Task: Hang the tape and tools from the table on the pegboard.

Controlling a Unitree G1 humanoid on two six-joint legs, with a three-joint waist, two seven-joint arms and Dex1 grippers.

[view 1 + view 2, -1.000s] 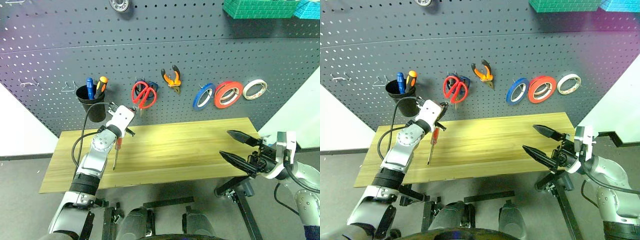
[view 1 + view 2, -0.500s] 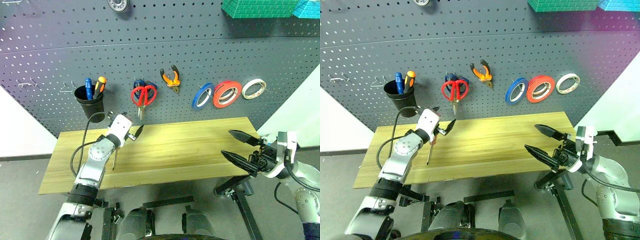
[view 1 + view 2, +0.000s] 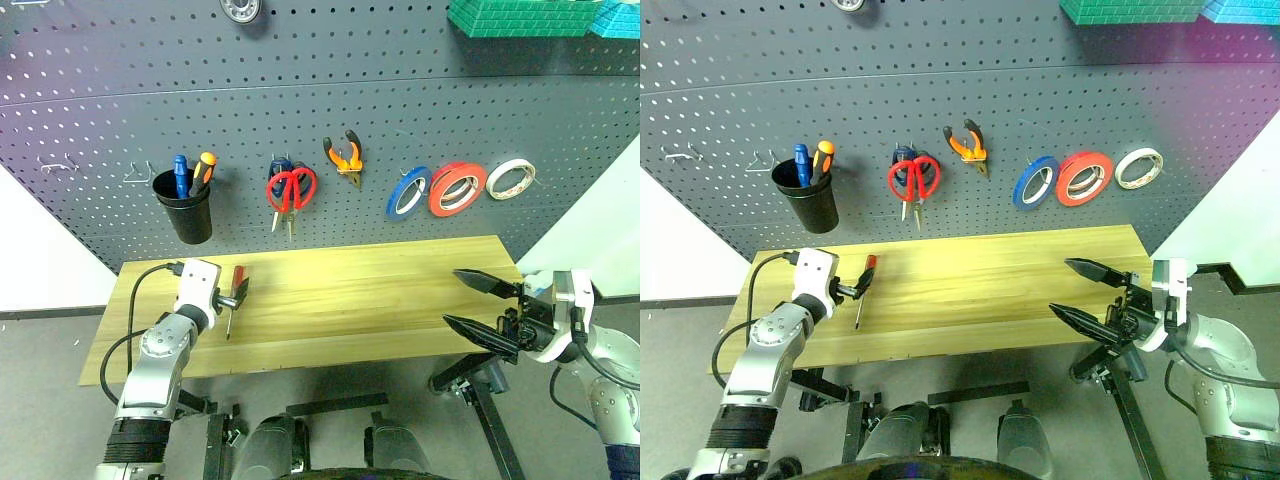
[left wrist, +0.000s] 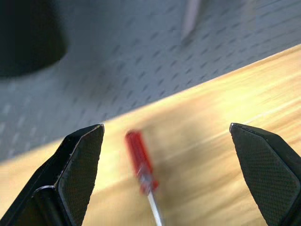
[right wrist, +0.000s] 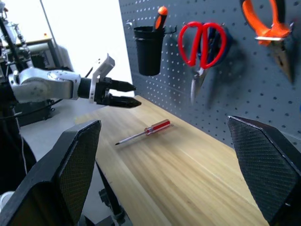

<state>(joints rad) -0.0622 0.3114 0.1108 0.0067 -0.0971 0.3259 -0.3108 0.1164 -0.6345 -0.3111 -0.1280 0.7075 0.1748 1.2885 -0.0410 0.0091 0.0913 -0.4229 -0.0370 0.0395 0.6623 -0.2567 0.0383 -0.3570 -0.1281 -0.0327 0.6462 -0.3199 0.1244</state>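
The red-handled screwdriver (image 3: 236, 284) lies loose on the left part of the table (image 3: 380, 290), handle toward the pegboard (image 3: 330, 90). My left gripper (image 3: 238, 294) hovers open just left of it, and the screwdriver (image 4: 139, 157) lies on the wood ahead between the spread fingers, touching neither. The red tape (image 3: 457, 188), the red-handled scissors (image 3: 292, 188) and the orange-and-black pliers (image 3: 343, 155) hang on the pegboard. My right gripper (image 3: 452, 296) stays open and empty off the table's right end.
A black cup (image 3: 188, 205) holding a blue and an orange screwdriver hangs on the board at the left. A blue tape roll (image 3: 407, 192) and a white roll (image 3: 510, 178) flank the red tape. Green bins (image 3: 520, 15) sit at the board's top right.
My left gripper has opened and moved down and to the left, toward the screwdriver, which stays lying on the table. The right gripper has not moved.
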